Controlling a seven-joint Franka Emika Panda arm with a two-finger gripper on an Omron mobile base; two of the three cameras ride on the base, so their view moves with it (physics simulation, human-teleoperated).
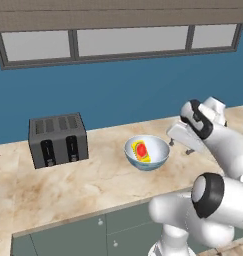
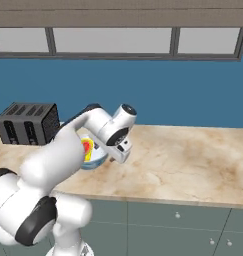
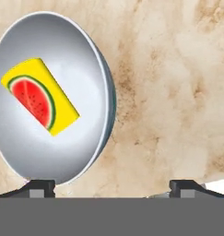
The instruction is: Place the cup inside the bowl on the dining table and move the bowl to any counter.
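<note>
Resting on the bench, the bowl holds the cup; the tool, wide and empty, need only retreat.

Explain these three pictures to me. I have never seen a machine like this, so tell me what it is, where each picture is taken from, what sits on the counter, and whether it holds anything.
The machine is a white robot arm on a base that can drive, in a rendered kitchen. Two pictures come from cameras on that base, behind the arm to its left and right. The third comes from a camera on the hand, looking along its two dark fingertips.

On the counter stand a dark toaster and a bowl. A yellow cup with a watermelon picture lies inside the bowl.

The hand is open beside the bowl's rim and holds nothing. One fingertip sits just under the bowl's edge in the hand view; I cannot tell whether it touches.
</note>
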